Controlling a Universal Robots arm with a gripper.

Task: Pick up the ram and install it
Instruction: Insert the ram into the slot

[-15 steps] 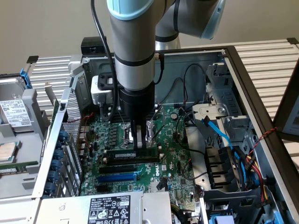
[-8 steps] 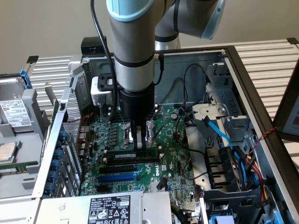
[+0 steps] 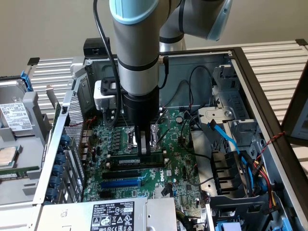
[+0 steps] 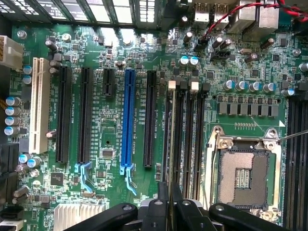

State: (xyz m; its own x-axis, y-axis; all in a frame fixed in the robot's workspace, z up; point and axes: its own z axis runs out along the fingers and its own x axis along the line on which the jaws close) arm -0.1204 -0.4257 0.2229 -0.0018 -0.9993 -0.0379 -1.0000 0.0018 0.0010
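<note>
The ram is a long dark stick with a small white label, standing on edge on the green motherboard inside the open computer case. My gripper comes straight down onto its middle and is shut on it. In the wrist view the ram shows edge-on as a thin line running from my gripper along the black memory slots, in line with the slot that has a white latch. I cannot tell how deep it sits in that slot.
The blue expansion slot and black slots lie beside the memory slots, with the open CPU socket on the other side. A drive cage with blue cables fills the case at the exterior view's right. A labelled power supply sits at the front.
</note>
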